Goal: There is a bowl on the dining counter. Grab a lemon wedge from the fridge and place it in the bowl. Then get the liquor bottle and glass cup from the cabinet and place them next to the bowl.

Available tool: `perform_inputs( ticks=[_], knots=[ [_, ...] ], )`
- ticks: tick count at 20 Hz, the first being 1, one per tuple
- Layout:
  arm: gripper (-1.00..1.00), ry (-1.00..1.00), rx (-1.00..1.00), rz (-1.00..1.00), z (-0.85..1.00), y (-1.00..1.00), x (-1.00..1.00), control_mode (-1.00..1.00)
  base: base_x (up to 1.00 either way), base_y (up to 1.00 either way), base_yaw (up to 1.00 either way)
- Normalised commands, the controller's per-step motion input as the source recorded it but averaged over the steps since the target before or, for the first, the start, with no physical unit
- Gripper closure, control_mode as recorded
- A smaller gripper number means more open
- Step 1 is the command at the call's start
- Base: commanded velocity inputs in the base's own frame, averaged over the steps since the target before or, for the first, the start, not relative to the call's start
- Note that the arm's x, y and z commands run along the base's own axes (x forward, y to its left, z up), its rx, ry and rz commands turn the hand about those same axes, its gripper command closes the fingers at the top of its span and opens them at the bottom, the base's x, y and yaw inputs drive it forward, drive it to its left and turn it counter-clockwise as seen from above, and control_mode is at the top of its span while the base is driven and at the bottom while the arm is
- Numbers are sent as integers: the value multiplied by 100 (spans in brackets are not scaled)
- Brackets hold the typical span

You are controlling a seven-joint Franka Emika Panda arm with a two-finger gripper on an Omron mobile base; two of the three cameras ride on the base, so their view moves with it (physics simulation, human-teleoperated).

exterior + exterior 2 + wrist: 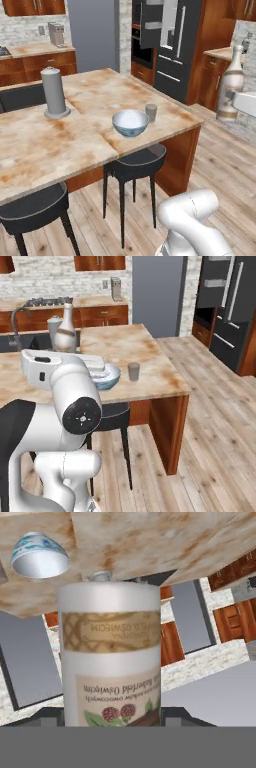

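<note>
One blue-white ceramic bowl [130,122] and one grey translucent tumbler [151,112] near the marbled surface's [90,95] end edge, one pale long-necked bottle [230,84] pinched in the tool [231,96].

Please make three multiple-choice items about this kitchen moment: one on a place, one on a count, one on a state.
1. Where is the glass cup?
A. On the floor
B. On the dining counter beside the bowl
C. Inside the bowl

2. How many stools stand at the counter's near side?
A. Two
B. Four
C. None

3. What is the state of the liquor bottle?
A. Lying on the counter
B. Held upright in the pincer, off the counter
C. Standing in the fridge

Answers: 1 B, cup stands right of the bowl. 2 A, two dark seats show. 3 B, it hangs beside the counter.
</note>
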Motion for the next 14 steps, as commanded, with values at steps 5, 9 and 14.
perform_inputs(
  ticks=[5,9,14],
  knots=[
    [100,0,0,0,0,0,0,100,56,-54,39],
    [100,0,0,0,0,0,0,100,67,-29,32],
    [100,0,0,0,0,0,0,100,77,-5,29]
  ],
)
